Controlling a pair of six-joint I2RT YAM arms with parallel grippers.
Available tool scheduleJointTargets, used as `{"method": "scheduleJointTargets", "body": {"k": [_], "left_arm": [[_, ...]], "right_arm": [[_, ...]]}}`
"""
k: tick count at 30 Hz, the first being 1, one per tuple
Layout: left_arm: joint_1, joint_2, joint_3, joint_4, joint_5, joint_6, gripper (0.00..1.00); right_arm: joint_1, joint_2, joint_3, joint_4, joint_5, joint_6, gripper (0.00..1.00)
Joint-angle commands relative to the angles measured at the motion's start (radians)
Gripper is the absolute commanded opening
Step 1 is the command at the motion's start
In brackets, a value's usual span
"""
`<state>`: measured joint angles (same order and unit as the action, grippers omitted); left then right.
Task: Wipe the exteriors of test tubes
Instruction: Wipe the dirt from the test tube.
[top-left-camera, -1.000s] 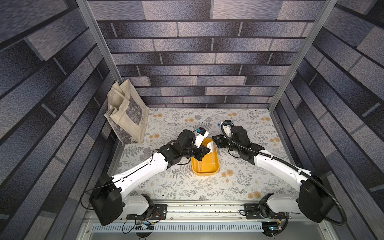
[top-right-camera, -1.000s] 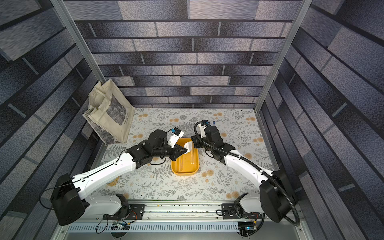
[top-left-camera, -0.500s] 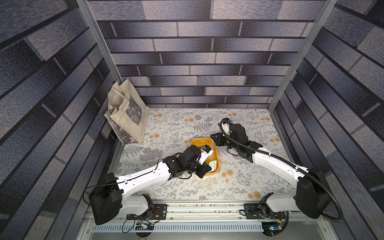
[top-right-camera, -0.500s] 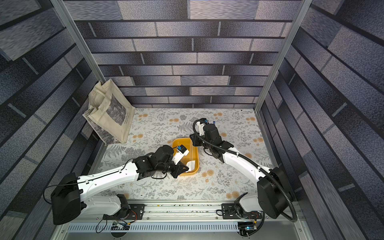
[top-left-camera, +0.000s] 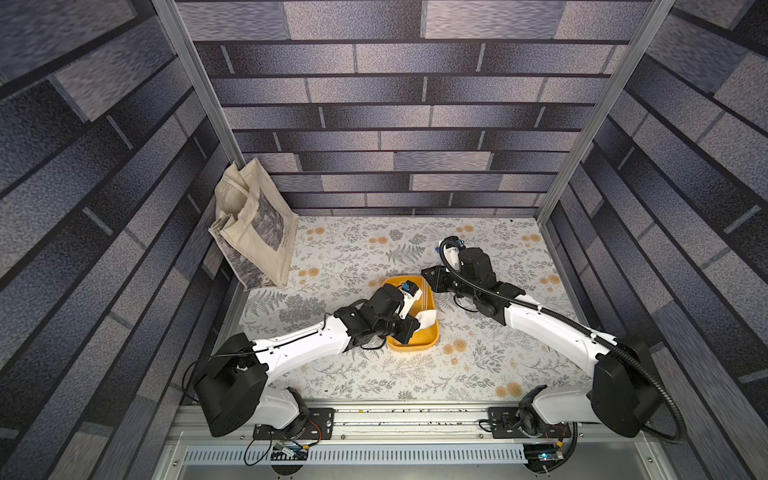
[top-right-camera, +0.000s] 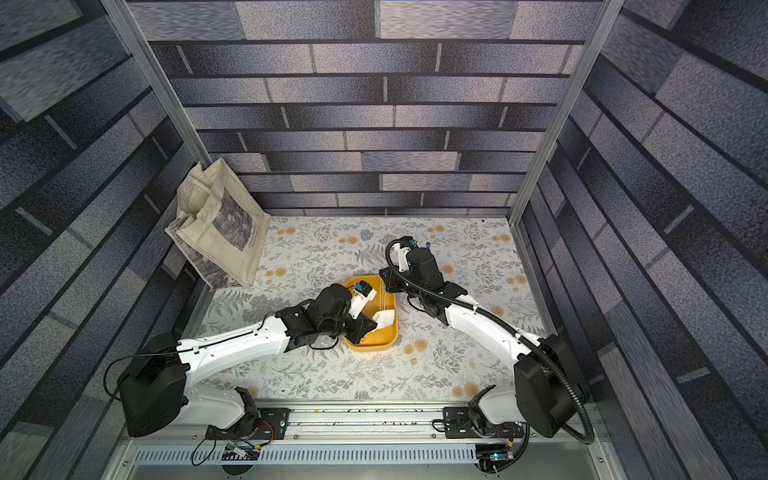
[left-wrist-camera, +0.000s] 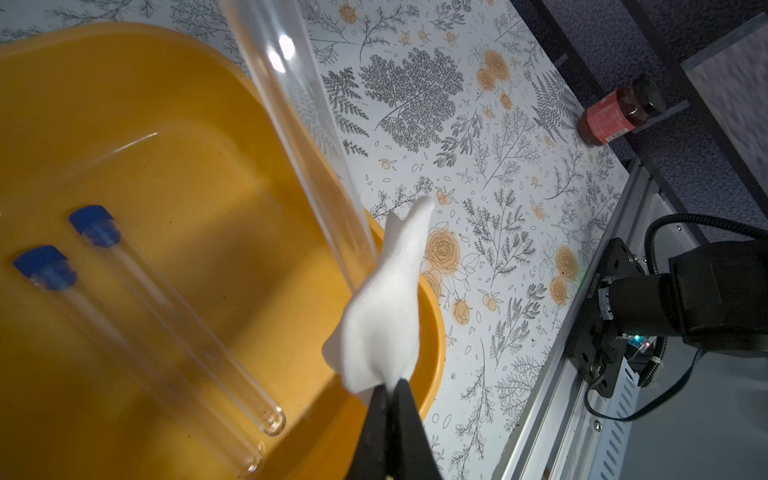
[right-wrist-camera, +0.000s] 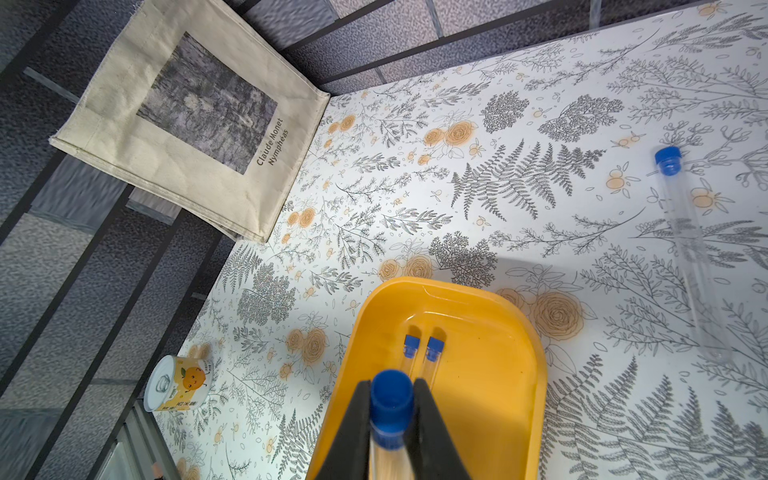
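Over the yellow tray (right-wrist-camera: 498, 395), our right hand (right-wrist-camera: 390, 388) clamps a blue-capped test tube (left-wrist-camera: 299, 124); our left hand (left-wrist-camera: 392, 392) pinches a white cloth (left-wrist-camera: 386, 316) touching it.

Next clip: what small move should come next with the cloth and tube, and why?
Probably slide the white folded cloth, pinched in the left hand, along the clear blue-capped test tube toward its cap. The cloth sits at the tube's lower end, while the right hand clamps the capped end.
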<state>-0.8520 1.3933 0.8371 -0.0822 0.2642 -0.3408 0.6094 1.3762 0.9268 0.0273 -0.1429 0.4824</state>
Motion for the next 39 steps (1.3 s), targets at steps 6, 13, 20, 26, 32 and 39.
{"method": "scheduleJointTargets", "body": {"k": [6,13,20,26,32,39], "left_arm": [[0.100,0.049,0.122,-0.020,0.025,0.058,0.02],[0.155,0.116,0.252,-0.106,0.031,0.089,0.01],[0.151,0.098,0.248,-0.114,0.030,0.082,0.01],[0.130,0.038,0.167,-0.112,0.032,0.065,0.01],[0.081,0.000,0.085,-0.104,0.017,0.038,0.01],[0.050,-0.017,-0.006,-0.054,0.018,-0.015,0.01]], "right_arm": [[0.004,-0.010,0.003,0.010,-0.006,0.007,0.18],[0.004,-0.007,0.003,0.010,-0.008,0.006,0.18],[0.005,-0.017,0.001,0.003,-0.003,0.003,0.18],[0.004,-0.011,0.001,0.006,-0.007,0.003,0.18],[0.004,-0.006,0.003,0.013,-0.009,0.004,0.18],[0.004,-0.009,0.000,0.011,-0.006,0.005,0.18]]}}
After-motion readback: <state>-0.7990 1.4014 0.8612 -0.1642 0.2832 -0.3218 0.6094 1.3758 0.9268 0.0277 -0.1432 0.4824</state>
